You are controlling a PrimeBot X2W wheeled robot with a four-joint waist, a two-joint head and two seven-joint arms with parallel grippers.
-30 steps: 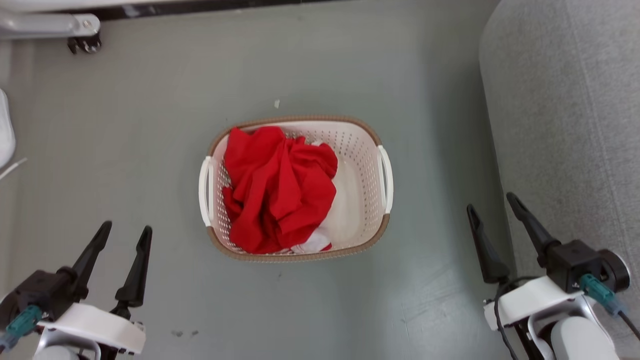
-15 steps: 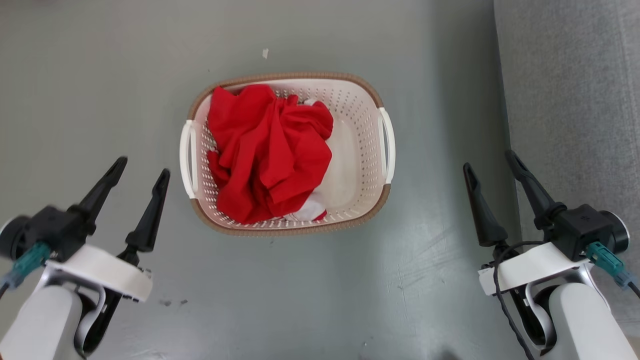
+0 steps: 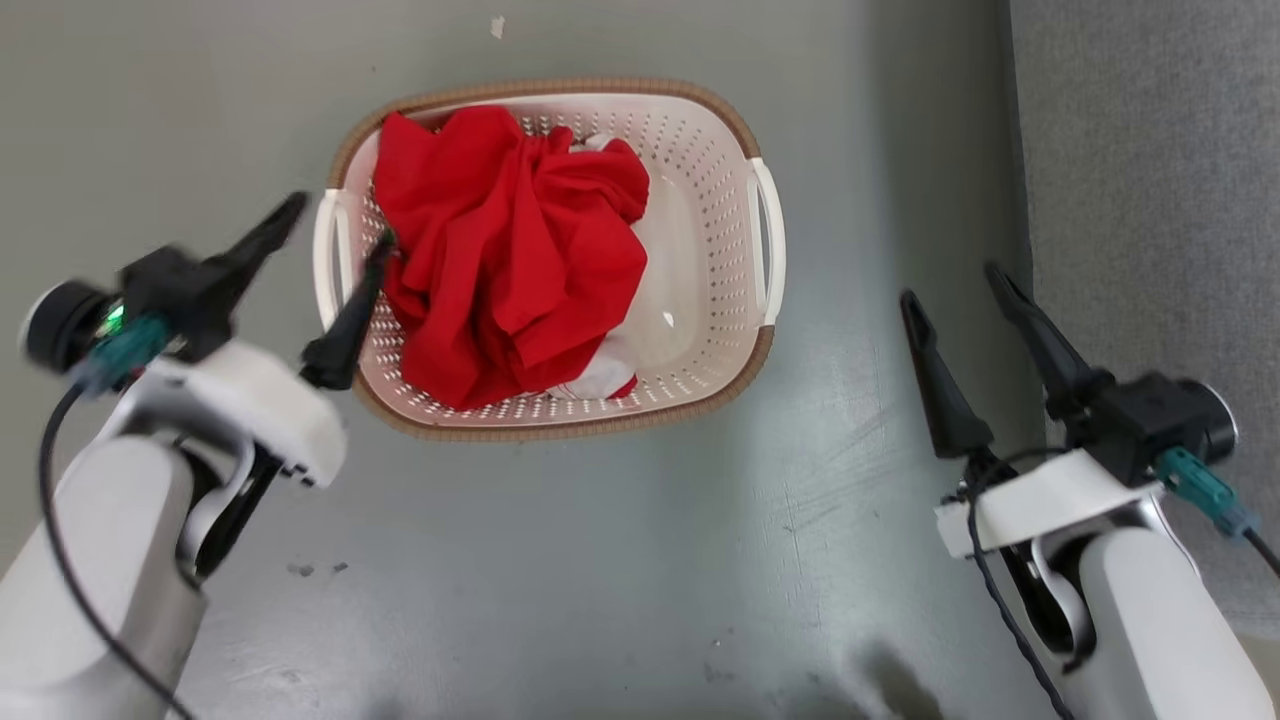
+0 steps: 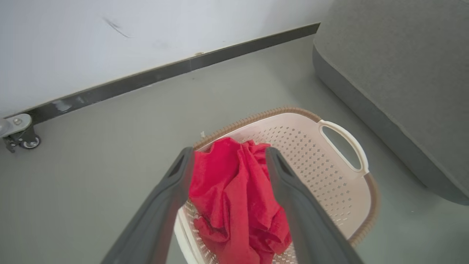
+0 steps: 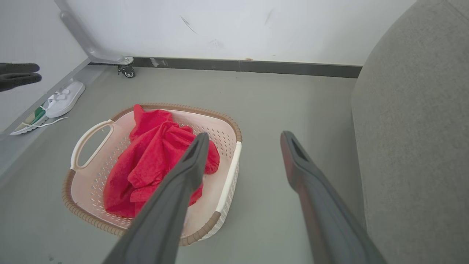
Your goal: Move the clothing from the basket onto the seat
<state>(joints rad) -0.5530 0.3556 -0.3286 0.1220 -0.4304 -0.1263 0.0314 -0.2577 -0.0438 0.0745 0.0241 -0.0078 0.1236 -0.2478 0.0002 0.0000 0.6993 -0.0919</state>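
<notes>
Judging by how things lay, the step in hand was the approach for a first pick. The clothing [image 3: 510, 250] lay wholly inside the basket [image 3: 712, 200], a crumpled red heap filling its left half with a white cloth piece [image 3: 603, 376] under its near edge. None of it was on the seat [image 3: 1150, 200], which stood to the right across a strip of floor [image 3: 600, 560].

The left gripper [image 3: 342, 220] hung over the basket's left side, fingers spread wide with nothing held between them. In the head view one finger pointed out over the floor beyond the white handle [image 3: 323, 255]. The other lay across the rim with its tip at the edge of the red fabric. Whether it touched the cloth could not be told, since that arm showed blurred. The left wrist view framed the red heap between the two fingers.

The right gripper [image 3: 950, 282] sat between basket and seat, fingers likewise apart, holding and touching nothing.

The next move would probably call for the left gripper to sink both fingers into the bulk of the heap, clear of rim and handle. It would then need to close on a thick fold so that the white piece came up too.
</notes>
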